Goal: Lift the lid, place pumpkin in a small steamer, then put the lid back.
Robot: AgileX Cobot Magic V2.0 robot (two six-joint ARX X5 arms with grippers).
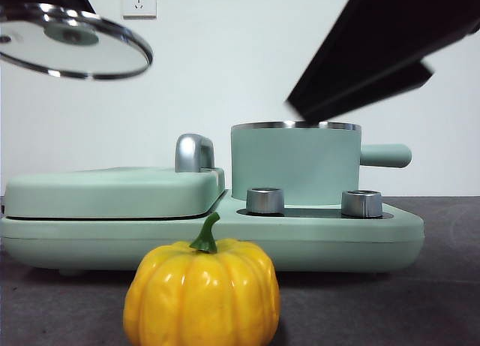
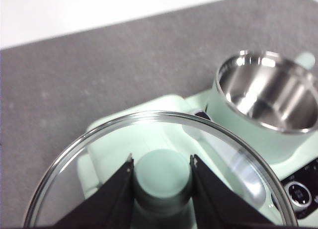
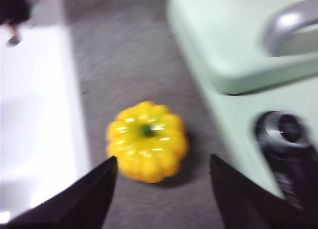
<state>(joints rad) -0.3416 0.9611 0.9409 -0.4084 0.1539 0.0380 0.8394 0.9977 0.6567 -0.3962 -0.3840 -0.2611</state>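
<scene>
lid (image 1: 71, 42) off, held aloft by its knob in left gripper (image 2: 162, 175) | small steamer (image 1: 295, 162) uncovered, seemingly empty | pumpkin (image 1: 202, 292) on table before appliance | right gripper (image 3: 161, 189) jaws spread above it, blurred | left: pick, place, re-lid

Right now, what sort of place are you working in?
Probably an indoor test bench, not a real kitchen: a grey felt-like tabletop, a bare white wall with a socket, and a glossy yellow-orange toy pumpkin.

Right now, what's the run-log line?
lid: lifted, left end effector | small steamer: open | pumpkin: on table | right end effector: open above pumpkin
</scene>
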